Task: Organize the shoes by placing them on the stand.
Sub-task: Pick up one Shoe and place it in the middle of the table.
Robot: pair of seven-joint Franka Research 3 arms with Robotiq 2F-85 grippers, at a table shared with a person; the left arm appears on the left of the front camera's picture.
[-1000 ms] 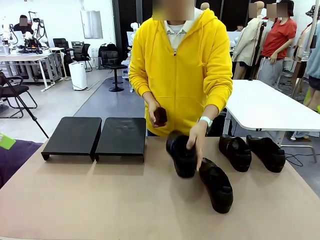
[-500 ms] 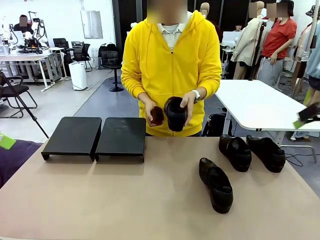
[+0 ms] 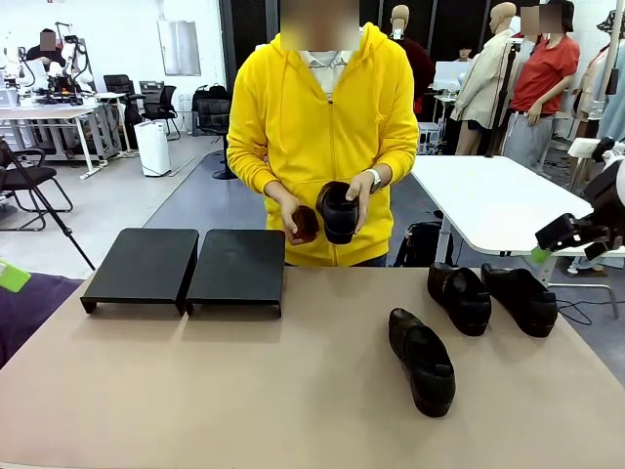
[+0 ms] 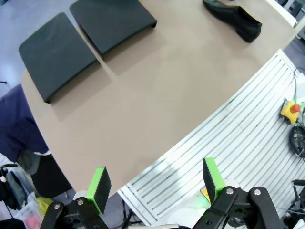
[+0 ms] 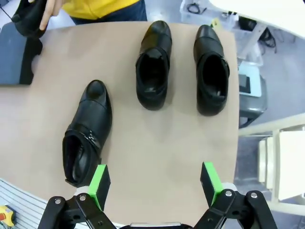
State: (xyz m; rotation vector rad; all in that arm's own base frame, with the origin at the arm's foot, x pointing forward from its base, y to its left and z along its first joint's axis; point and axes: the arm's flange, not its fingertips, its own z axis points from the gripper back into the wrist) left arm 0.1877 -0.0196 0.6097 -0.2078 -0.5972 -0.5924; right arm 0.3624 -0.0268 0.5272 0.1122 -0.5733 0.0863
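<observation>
Three black glossy shoes lie on the beige table: one near the middle (image 3: 422, 360) (image 5: 88, 131) and a pair side by side at the right (image 3: 460, 296) (image 3: 520, 296) (image 5: 153, 64) (image 5: 211, 69). A person in a yellow hoodie holds another shoe (image 3: 339, 210) at waist height, with a small brown object (image 3: 305, 225) in the other hand. The stand (image 3: 142, 264) (image 4: 112, 21), two black sections, has nothing on it at the far left. My right gripper (image 3: 571, 234) (image 5: 154, 179) hovers open, high above the right-hand shoes. My left gripper (image 4: 155, 180) is open, high over the table's near edge.
A white table (image 3: 508, 205) stands behind at the right, with people beyond it. Below the near edge of the beige table (image 4: 157, 100) is a white slatted base (image 4: 248, 119) with a yellow emergency-stop button (image 4: 290, 109). Bare tabletop lies between the stand and the shoes.
The person lifted one shoe off the table up to waist height and straightened up. My right gripper came into the front view at the right edge and moved leftward.
</observation>
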